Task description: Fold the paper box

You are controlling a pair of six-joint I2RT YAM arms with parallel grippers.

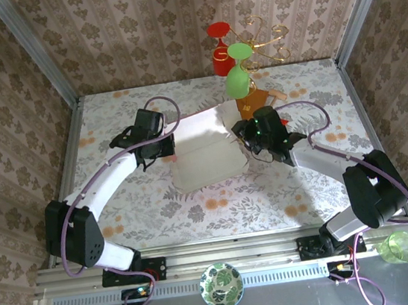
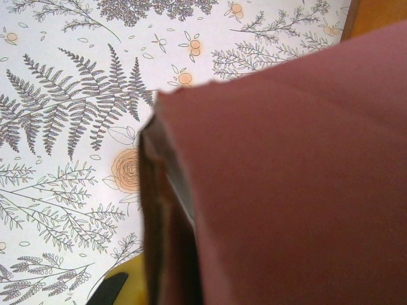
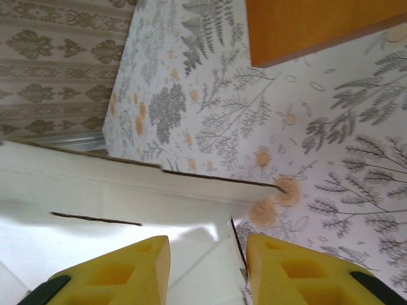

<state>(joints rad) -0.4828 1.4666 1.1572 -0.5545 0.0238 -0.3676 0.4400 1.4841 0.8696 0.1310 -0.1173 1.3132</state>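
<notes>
The paper box [image 1: 204, 152] lies mid-table with its white inner side up and its walls partly raised. My left gripper [image 1: 166, 147] is at its left edge, shut on a pink flap [image 2: 286, 184]. That flap hides most of the jaws, and one yellow finger [image 2: 124, 286] shows beside it. My right gripper [image 1: 242, 138] is at the box's right side. In the right wrist view it [image 3: 206, 254] stands open over the white inside [image 3: 127, 197]. A thin upright side flap [image 3: 238, 244] sits between the fingers, close to the right one.
A brown board [image 1: 251, 101] [image 3: 305, 25] lies just behind the box's right corner. A stand with a green cup [image 1: 238, 80] and a red cup [image 1: 221, 52] rises at the back. A patterned bowl [image 1: 221, 285] and a green cup [image 1: 398, 247] sit on the near ledge.
</notes>
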